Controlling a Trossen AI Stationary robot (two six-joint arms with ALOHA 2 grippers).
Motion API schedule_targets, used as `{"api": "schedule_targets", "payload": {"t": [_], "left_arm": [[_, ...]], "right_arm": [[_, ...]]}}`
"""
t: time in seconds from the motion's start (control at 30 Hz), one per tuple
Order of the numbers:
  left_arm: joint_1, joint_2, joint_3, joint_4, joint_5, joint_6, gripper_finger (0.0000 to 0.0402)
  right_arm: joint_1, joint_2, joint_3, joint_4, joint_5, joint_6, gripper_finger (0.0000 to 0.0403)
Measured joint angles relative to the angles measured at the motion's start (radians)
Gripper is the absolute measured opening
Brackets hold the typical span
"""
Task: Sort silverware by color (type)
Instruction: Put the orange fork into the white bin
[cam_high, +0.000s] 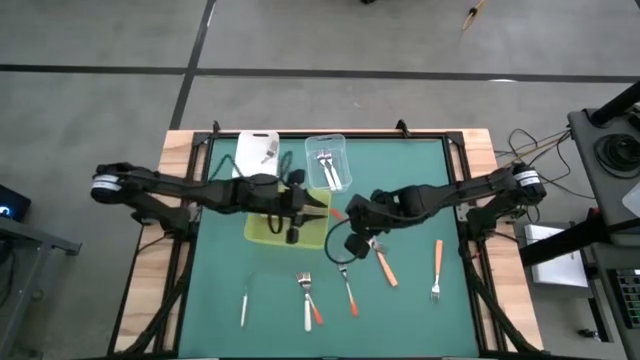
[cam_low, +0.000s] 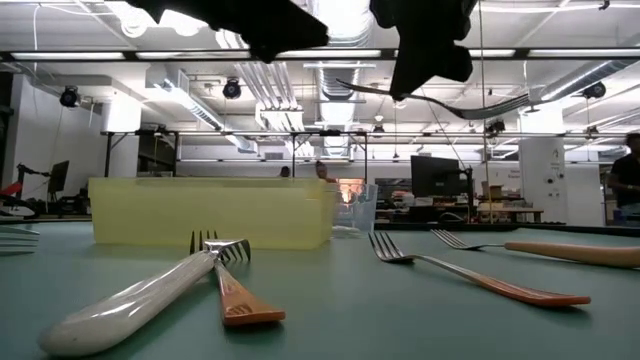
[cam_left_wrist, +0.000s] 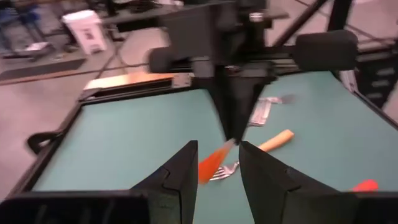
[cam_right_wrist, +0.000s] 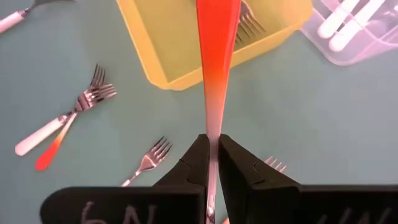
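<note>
My right gripper (cam_right_wrist: 213, 149) is shut on an orange-handled fork (cam_right_wrist: 216, 56), held in the air over the right edge of the yellow-green tray (cam_high: 268, 232). The fork's head shows clear of the fingers. My left gripper (cam_left_wrist: 216, 168) faces it above the tray, open, with the orange handle's free end (cam_left_wrist: 214, 163) just beyond its fingertips. One fork (cam_right_wrist: 249, 25) lies in the tray. White-handled forks lie in the clear tub (cam_high: 328, 165). My right gripper pinches the fork's silver neck (cam_right_wrist: 213, 127) between its two fingers, just past the orange handle. The fingers slant down and the fork lies across them, handle forward. The fork is lifted clear of table and tray. My left gripper: its fingers (cam_left_wrist: 180, 171) do not touch the handle.
Loose on the green mat lie a white-handled fork (cam_high: 243, 303), a white and an orange fork crossed (cam_high: 308, 295), an orange fork (cam_high: 349, 290), a wooden-handled piece (cam_high: 385, 268) and another orange fork (cam_high: 437, 268). A white cutting board lies at the far edge.
</note>
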Motion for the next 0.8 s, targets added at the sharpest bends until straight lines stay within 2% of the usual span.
{"api": "schedule_targets", "payload": {"t": [0.1,0.23,0.47,0.63,0.8], "left_arm": [[-0.001,0.079,0.076,-0.077,0.014,0.045,0.0119],[0.000,0.173,0.166,-0.194,-0.009,0.090,0.0161],[0.000,0.290,0.260,-0.217,-0.028,0.179,0.0228],[0.000,0.356,0.324,-0.257,-0.028,0.209,0.0236],[0.000,0.404,0.389,-0.321,-0.028,0.211,0.0215]], "right_arm": [[-0.014,0.000,0.000,-0.006,-0.009,-0.024,0.0013],[-0.019,0.000,0.000,-0.028,-0.009,-0.032,0.0013],[-0.018,0.000,0.000,-0.035,-0.009,-0.044,0.0013],[-0.018,0.000,0.000,-0.035,-0.009,-0.049,0.0013],[-0.018,0.000,0.000,-0.044,-0.009,-0.051,0.0013]]}}
